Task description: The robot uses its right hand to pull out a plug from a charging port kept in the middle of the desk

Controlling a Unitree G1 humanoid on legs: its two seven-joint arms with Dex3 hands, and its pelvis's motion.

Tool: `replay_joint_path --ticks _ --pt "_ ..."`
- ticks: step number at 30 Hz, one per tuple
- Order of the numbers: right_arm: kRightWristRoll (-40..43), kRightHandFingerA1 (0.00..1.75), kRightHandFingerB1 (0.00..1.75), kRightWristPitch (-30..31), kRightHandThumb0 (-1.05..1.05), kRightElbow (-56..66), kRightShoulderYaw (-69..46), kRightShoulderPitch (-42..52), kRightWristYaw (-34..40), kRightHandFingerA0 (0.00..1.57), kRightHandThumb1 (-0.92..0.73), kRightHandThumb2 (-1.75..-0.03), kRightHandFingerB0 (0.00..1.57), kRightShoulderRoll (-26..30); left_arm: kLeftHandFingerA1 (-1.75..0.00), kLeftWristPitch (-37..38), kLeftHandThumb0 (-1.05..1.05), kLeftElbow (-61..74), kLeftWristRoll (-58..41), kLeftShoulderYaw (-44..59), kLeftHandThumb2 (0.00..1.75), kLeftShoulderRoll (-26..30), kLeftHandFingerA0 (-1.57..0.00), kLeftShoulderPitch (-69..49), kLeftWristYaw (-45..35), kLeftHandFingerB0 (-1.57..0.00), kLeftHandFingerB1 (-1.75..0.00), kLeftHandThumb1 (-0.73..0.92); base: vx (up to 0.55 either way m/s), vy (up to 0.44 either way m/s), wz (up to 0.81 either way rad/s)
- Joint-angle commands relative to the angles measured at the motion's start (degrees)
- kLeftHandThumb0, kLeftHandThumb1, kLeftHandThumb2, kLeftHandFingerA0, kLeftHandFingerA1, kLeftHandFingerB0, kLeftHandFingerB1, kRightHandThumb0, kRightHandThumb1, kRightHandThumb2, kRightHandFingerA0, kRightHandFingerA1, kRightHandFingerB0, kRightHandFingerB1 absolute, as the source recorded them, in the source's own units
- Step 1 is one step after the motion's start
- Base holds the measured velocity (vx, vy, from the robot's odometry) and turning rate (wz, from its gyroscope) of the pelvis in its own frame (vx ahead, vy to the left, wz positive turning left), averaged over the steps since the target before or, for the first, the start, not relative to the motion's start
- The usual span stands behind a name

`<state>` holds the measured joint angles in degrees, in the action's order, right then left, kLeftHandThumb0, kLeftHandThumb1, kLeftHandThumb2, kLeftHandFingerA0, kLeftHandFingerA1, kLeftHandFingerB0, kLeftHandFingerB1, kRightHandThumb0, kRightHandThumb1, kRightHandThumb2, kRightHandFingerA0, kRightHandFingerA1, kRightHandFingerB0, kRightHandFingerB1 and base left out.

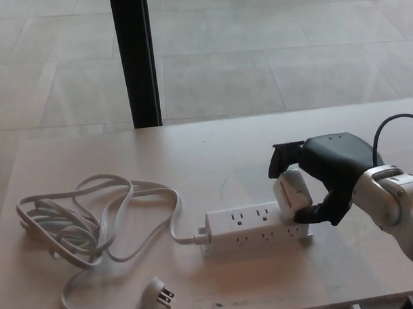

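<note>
A white power strip (253,228) lies in the middle of the light wooden desk (213,154). A white plug block (292,196) sits in its right end, tilted to the left. My right hand (326,174) comes in from the right with its black fingers (281,160) closed around the block from above and behind. The thumb (317,214) presses against the block's lower near side. My left hand is out of the picture.
The strip's white cord (87,223) lies coiled in loops on the left half of the desk, ending in a loose three-prong plug (158,292) near the front edge. A black post (136,58) stands behind the desk. A black cable (389,124) arcs above my right wrist.
</note>
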<state>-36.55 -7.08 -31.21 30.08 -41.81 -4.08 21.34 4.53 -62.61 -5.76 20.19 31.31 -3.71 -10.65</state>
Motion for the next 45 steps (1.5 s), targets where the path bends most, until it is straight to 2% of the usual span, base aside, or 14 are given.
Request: replay_joint_path --ticks 1,2,4,5,6,13,14,19,21,22,25,40,41,45 --pt "-2.4 1.75 1.74 -2.5 -0.26 -2.2 0.2 2.1 5.2 0.95 -0.45 -1.01 0.7 -0.7 -0.51 0.1 -0.82 -0.3 -0.2 0.1 0.82 0.8 -0.65 0.0 0.4 -0.43 -0.42 0.92 0.0 0.0 0.0" --pt "-2.3 1.75 1.75 -2.2 -0.25 -2.3 0.1 2.0 5.2 0.95 -0.46 -1.01 0.7 -1.0 -0.62 0.5 -0.76 0.2 -0.1 -0.1 1.18 0.8 -0.61 -0.4 0.3 -0.4 -0.54 0.81 0.0 0.0 0.0" --pt "-2.5 1.75 1.71 -1.3 -0.23 -1.9 -0.2 2.1 5.4 0.94 -0.47 -0.97 0.69 -1.4 -0.53 0.4 -0.88 0.4 -0.3 0.1 0.86 0.7 -0.64 -0.4 0.4 -0.42 -0.44 0.92 0.0 0.0 0.0" --pt "-2.3 1.75 1.61 -0.6 -0.21 -1.2 -0.6 2.0 4.9 0.93 -0.44 -1.0 0.73 -1.4 -0.62 0.1 -0.76 0.5 -0.2 -0.1 1.19 0.7 -0.61 -0.3 0.4 -0.39 -0.54 0.81 0.0 0.0 0.0" --pt "-2.1 1.75 1.65 -0.4 -0.18 -1.0 -0.9 1.8 4.5 0.93 -0.4 -1.08 0.74 -1.3 -0.52 0.1 -0.85 0.5 -0.3 0.0 0.84 0.6 -0.62 -0.3 0.2 -0.42 -0.44 0.92 0.0 0.0 0.0" --pt "-1.1 1.75 1.68 0.6 -0.17 -0.4 -3.2 -2.3 -0.2 0.87 -0.44 -1.03 0.69 -0.2 -0.56 0.3 -0.84 1.1 -0.2 0.2 0.86 0.8 -0.67 -0.3 0.6 -0.42 -0.45 0.92 0.0 0.0 0.0" --pt "-1.4 1.75 1.6 1.4 -0.18 -0.5 -3.2 -3.1 -0.8 0.84 -0.45 -1.01 0.7 -0.2 -0.63 0.7 -0.77 0.6 -0.2 0.2 1.19 0.9 -0.63 -0.3 0.6 -0.41 -0.55 0.81 0.0 0.0 0.0" --pt "-1.8 1.75 1.49 0.2 -0.21 -1.4 -4.1 -5.8 0.0 0.88 -0.45 -0.97 0.78 0.5 -0.62 0.6 -0.76 1.5 -0.7 0.5 1.2 0.9 -0.58 -0.7 -0.4 -0.38 -0.54 0.82 0.0 0.0 0.0" --pt "-1.4 1.75 1.57 -0.3 -0.23 -1.6 -4.5 -6.2 0.2 0.9 -0.43 -1.02 0.76 0.4 -0.53 0.2 -0.85 1.8 -0.7 0.6 0.86 1.0 -0.62 -0.6 -0.2 -0.42 -0.44 0.92 0.0 0.0 0.0" --pt "-1.4 1.75 1.62 -1.0 -0.24 -2.1 -4.6 -6.6 0.7 0.91 -0.43 -1.04 0.77 0.3 -0.63 0.3 -0.78 2.0 -0.6 0.6 1.2 1.1 -0.62 -0.7 -0.3 -0.4 -0.54 0.84 0.0 0.0 0.0" --pt "-1.7 1.75 1.59 -1.4 -0.25 -2.8 -4.8 -7.6 0.4 0.91 -0.43 -1.04 0.78 0.1 -0.62 1.5 -0.8 0.7 -0.2 0.4 1.21 1.3 -0.62 -0.4 -0.7 -0.4 -0.54 0.84 0.0 0.0 0.0" --pt "-1.7 1.75 1.57 -3.6 -0.24 -2.1 -6.3 -7.7 0.0 0.91 -0.48 -0.92 0.77 3.0 -0.62 0.2 -0.78 2.1 -0.5 0.7 1.2 1.0 -0.61 -0.6 -0.3 -0.4 -0.55 0.82 0.0 0.0 0.0" --pt "-2.0 1.75 1.59 -3.2 -0.22 -2.0 -6.5 -7.5 -0.8 0.91 -0.45 -0.95 0.76 4.1 -0.53 0.3 -0.86 1.7 -0.2 0.6 0.85 1.0 -0.65 -0.6 -0.1 -0.42 -0.45 0.92 0.0 0.0 0.0" --pt "-4.2 1.75 1.41 -3.3 -0.26 -3.3 -5.8 -5.7 -2.0 0.88 -0.47 -0.95 0.78 9.0 -0.57 0.0 -0.89 2.6 -0.3 0.7 0.89 0.8 -0.68 -1.2 0.4 -0.42 -0.45 0.92 0.0 0.0 0.0"
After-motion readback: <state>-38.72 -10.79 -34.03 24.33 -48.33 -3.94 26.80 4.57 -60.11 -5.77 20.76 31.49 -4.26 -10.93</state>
